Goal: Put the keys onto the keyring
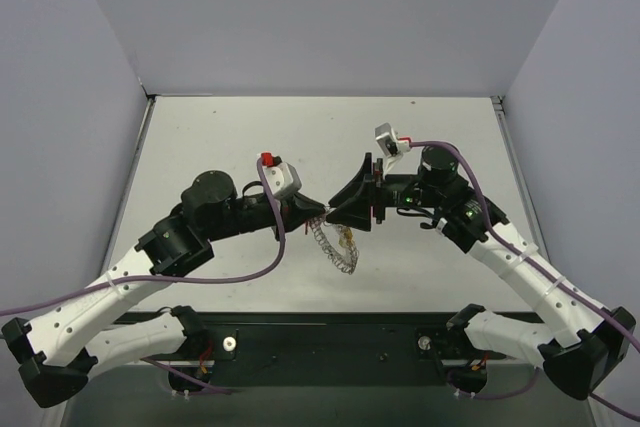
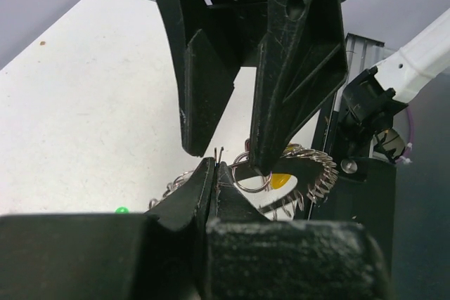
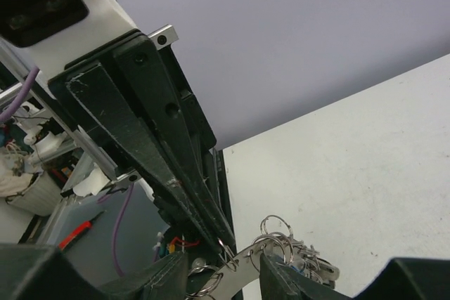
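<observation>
I cannot read any text here. No word, number, brand or sign is clear enough to make out on anything in the three views.
</observation>
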`<state>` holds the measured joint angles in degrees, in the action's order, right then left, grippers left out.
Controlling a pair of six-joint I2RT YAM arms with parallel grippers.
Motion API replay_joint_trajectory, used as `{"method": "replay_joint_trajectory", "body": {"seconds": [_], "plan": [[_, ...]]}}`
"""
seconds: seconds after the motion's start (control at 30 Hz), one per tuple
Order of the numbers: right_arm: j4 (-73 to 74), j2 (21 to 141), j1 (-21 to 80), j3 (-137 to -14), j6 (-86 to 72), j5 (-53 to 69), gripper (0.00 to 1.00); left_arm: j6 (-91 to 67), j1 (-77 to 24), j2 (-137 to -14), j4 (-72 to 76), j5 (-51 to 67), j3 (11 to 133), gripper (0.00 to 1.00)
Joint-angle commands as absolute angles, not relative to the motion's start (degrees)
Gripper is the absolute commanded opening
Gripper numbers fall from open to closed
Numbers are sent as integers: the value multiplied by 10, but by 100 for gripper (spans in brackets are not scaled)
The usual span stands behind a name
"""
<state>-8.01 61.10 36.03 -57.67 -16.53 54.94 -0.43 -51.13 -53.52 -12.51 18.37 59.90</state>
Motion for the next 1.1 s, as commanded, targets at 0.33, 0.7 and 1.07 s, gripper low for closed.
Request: {"method": "replay_joint_trajectory", "body": {"seconds": [0.33, 0.7, 1.07], "plan": [[-158, 590, 364, -562, -197, 554, 25, -68, -474, -521, -9, 270, 584, 0], [-149, 592, 366, -564, -193, 546, 0, -71, -465, -518, 9, 280, 584, 0], [-145, 585, 366, -567, -184, 547, 0, -78, -442, -505, -16, 286, 587, 8]]}}
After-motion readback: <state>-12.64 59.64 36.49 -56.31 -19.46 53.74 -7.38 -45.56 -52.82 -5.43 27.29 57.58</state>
